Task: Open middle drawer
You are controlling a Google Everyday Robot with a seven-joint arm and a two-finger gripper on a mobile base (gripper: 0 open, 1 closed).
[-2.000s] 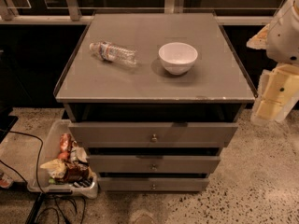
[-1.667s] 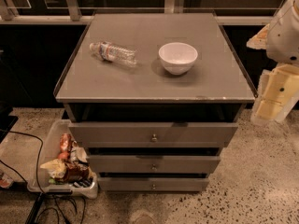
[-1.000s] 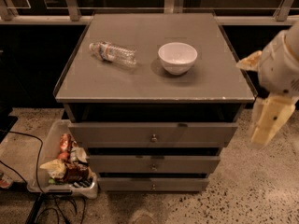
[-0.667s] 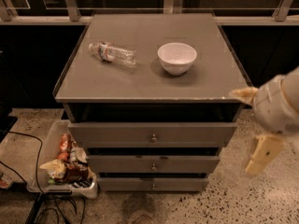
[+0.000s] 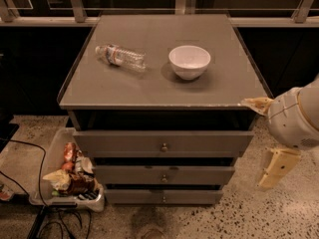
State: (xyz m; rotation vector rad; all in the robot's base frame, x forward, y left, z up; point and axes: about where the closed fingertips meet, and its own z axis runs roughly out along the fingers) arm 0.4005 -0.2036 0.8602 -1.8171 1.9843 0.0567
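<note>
Your pincer (image 5: 260,144) hangs wide open and holds nothing, so move it left and a little down to the small knob (image 5: 164,179) of the middle drawer (image 5: 129,175), squeeze the knob, and pull straight out.

I read this as an office break corner: speckled terrazzo floor (image 5: 249,220), clear plastic tub of snack packets (image 5: 51,151), black floor cables (image 5: 56,222); cream gripper (image 5: 273,136) at far right.

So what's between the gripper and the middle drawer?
Nothing. The camera view shows the gripper right of the cabinet, only floor between it and the middle drawer.
</note>
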